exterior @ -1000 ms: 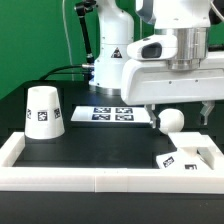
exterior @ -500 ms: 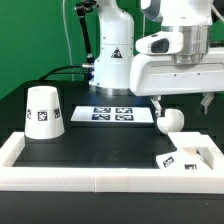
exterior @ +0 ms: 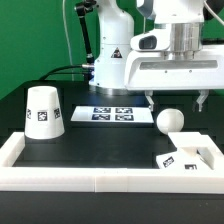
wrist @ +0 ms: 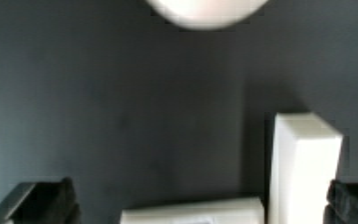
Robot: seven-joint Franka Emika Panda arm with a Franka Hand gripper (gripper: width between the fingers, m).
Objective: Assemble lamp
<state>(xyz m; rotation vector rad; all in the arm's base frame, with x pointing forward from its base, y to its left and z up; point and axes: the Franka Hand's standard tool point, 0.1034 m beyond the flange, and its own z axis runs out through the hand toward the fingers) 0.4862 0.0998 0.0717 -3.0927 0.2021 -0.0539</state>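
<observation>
The white cone shade [exterior: 43,110] stands at the exterior view's left. The ball-topped bulb [exterior: 170,120] stands on the black table just right of the marker board [exterior: 122,114]. The square base [exterior: 190,155] rests tilted in the front right corner of the white frame. My gripper [exterior: 176,100] hangs open and empty above the table near the bulb. In the wrist view the bulb [wrist: 208,10] shows at the picture's edge, a white part that is probably the base [wrist: 202,213] lies between my dark fingertips [wrist: 43,205], and the gripper [wrist: 197,205] is open.
A low white frame [exterior: 90,178] borders the table's front and sides; its wall also shows in the wrist view [wrist: 306,160]. The robot's white body [exterior: 112,55] and black cables stand behind the marker board.
The gripper has moved sideways while staying open. The bulb, shade and base have not moved.
</observation>
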